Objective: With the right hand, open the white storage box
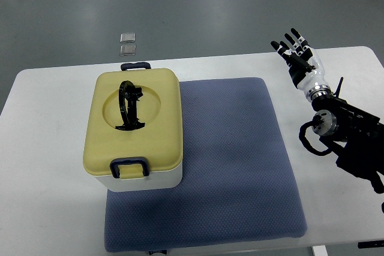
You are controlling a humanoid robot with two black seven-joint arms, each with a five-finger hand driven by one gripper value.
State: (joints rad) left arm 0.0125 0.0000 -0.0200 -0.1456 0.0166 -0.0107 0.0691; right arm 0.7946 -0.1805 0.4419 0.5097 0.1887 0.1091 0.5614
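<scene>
Over by the table's right edge, toward its far corner, my right hand hovers with its fingers spread and holding nothing — well apart from what I am meant to open. That storage box sits on the left part of the table, half on the left edge of the blue mat; its body is white, its lid a pale yellow, and the lid lies flat and seated all round. So by my reckoning nothing of the job is done yet: the lid is still on, both dark latches look down — the near latch facing me and the far latch at the back — and the black carry handle stands up from its recess on top. What remains is everything: reach across the mat, free the latches, lift the lid. I cannot tell how the latches lock, nor see inside the box. My left arm is nowhere in sight, and my right forearm runs off the right edge. Two small clear things lie on the floor beyond the table's far edge, too small to name.
</scene>
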